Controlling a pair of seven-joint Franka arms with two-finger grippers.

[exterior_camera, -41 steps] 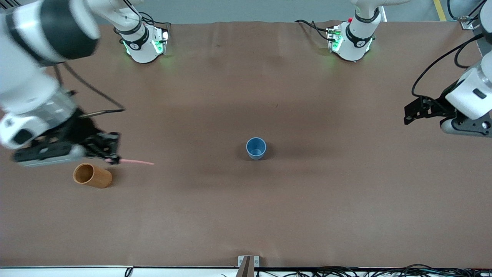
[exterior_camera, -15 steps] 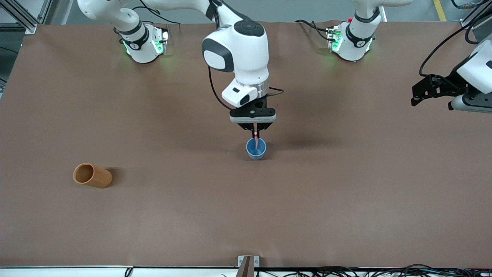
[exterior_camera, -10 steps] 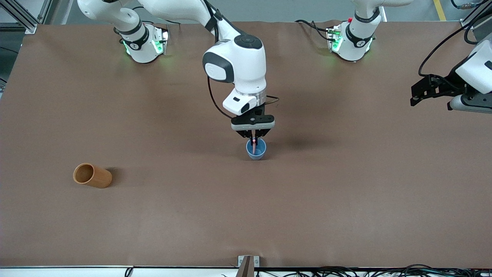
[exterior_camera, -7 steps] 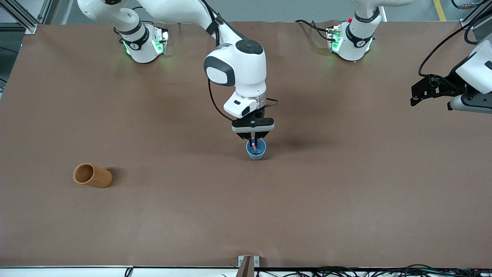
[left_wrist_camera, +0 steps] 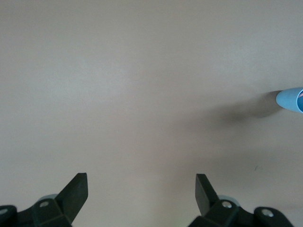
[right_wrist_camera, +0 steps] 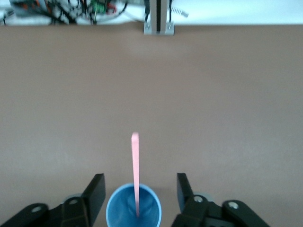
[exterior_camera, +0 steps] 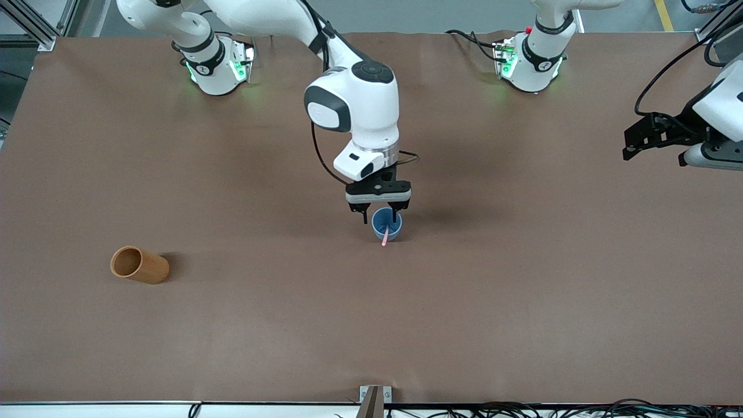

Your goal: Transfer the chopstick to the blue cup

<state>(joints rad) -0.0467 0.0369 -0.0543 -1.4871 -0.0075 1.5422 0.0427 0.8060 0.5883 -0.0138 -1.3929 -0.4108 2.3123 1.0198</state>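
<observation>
The blue cup (exterior_camera: 386,224) stands upright at the table's middle. The pale-pink chopstick (exterior_camera: 386,233) stands in it, its lower end on the cup's bottom, leaning over the rim toward the front camera. In the right wrist view the stick (right_wrist_camera: 135,165) rises from the cup (right_wrist_camera: 133,207). My right gripper (exterior_camera: 379,217) is open just above the cup, one finger on each side of it, touching nothing. My left gripper (exterior_camera: 630,145) is open and empty, waiting high over the left arm's end of the table; the cup's edge (left_wrist_camera: 291,100) shows in its view.
An orange-brown cylindrical cup (exterior_camera: 139,265) stands upright toward the right arm's end of the table. A metal bracket (exterior_camera: 375,396) sits at the table's front edge, with cables along that edge.
My right gripper carried the chopstick from beside the orange-brown cup to the blue cup, lowered it in, then opened. The stick now leans free in the cup.
</observation>
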